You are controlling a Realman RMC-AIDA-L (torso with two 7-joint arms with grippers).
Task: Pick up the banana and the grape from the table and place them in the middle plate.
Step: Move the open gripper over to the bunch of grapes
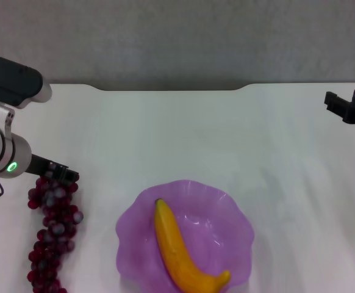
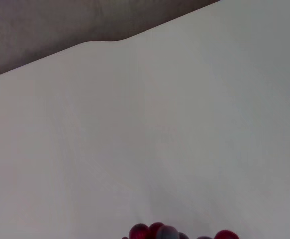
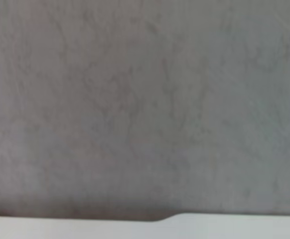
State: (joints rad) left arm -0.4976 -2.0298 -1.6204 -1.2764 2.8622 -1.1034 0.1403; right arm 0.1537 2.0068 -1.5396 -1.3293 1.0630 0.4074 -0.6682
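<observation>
Left gripper (image 1: 60, 174) at top of grapes (image 1: 51, 235) on table (image 1: 183, 134); we can't tell its grip. Bunch runs near-far. Banana (image 1: 180, 253) lies diagonal in plate (image 1: 235, 213). Right gripper (image 1: 347, 108) moving at far right, grip unclear.

open table (image 1: 183, 134) beyond middle plate (image 1: 238, 226), grape (image 1: 52, 238) lying left

No readable text, labels or numbers — none anywhere.

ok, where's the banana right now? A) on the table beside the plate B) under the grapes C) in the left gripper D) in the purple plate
D: the banana lies inside the middle plate, while the grape sits on the table with the left gripper at its top end.
</observation>
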